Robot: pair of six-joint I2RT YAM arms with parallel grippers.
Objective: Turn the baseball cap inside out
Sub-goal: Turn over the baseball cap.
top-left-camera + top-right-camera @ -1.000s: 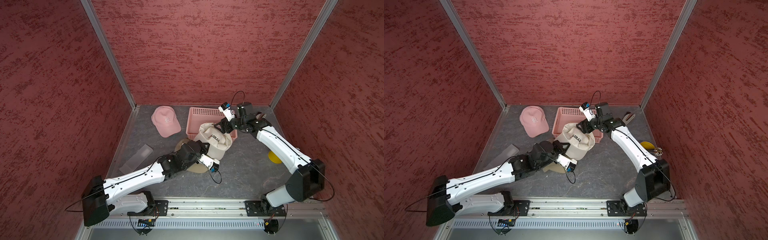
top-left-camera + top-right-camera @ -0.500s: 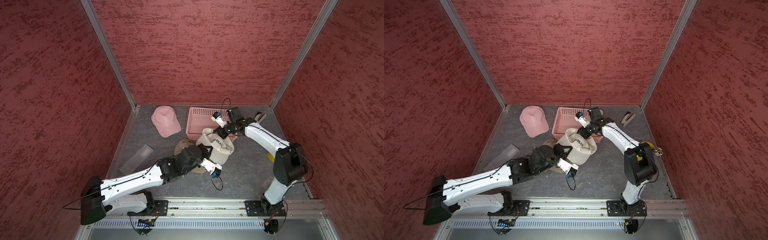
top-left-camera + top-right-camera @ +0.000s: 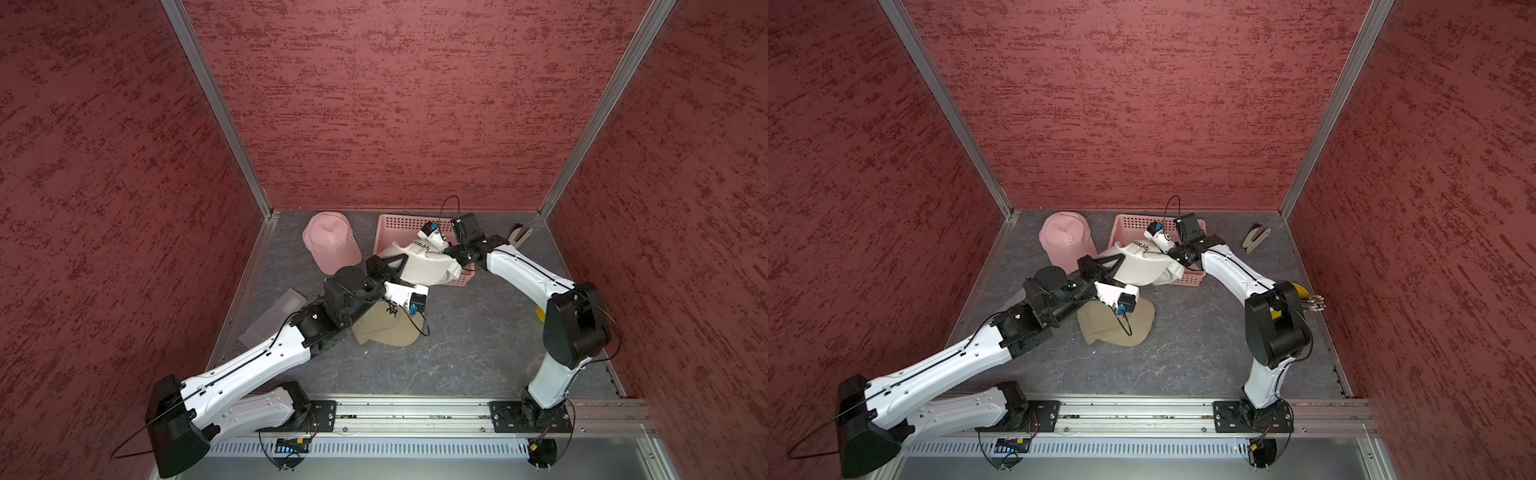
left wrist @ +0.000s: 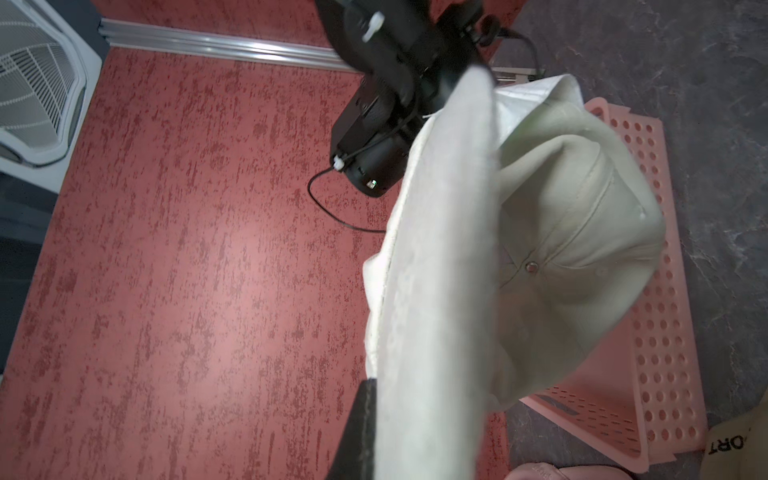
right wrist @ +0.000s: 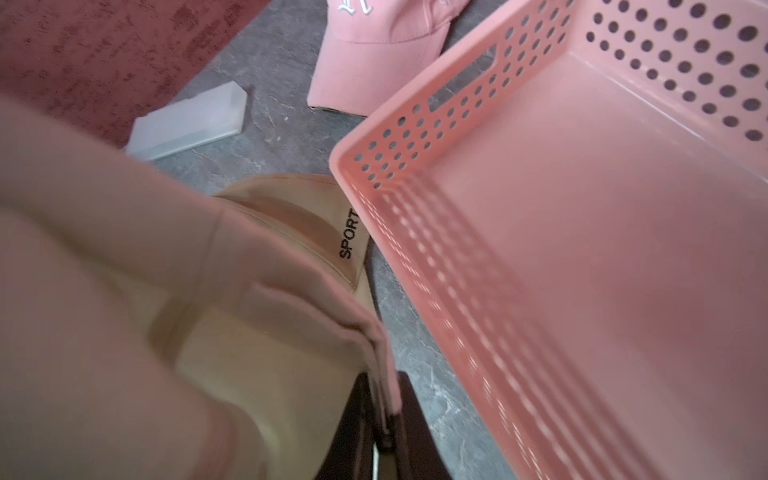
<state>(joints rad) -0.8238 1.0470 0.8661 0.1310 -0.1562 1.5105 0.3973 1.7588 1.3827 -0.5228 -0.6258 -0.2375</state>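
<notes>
Clock reference: read the clock on the tabletop (image 3: 457,353) in a top view, with 12 o'clock at the back wall.
Left gripper (image 3: 395,261): closed on the brim (image 4: 436,249) of the cream baseball cap (image 3: 424,266). In the left wrist view the brim runs edge-on out from one dark finger.
Cap location: held clear of the tabletop between both grippers, toward 12 o'clock from the table centre, over the 6 o'clock side of the pink basket (image 3: 403,224). The tan cap (image 3: 386,332) lies apart from it, toward 7 o'clock.
Right gripper (image 5: 386,411): closed on a fold of fabric at the cap's edge, opposite the brim. You cannot tell which layer it pinches.
Done: the cap is lifted and gripped at both ends.
Remaining: judge the inversion as not yet made. The crown (image 4: 582,232) bulges outward with its top button (image 4: 531,267) on the outer face. You have the whole crown to push through the opening.
Pointing: the brim points toward 9 o'clock and the rear edge toward 3 o'clock. The lettered front panel is turned upward.
Long axis: along the 9-to-3 line, from gripper to gripper.
</notes>
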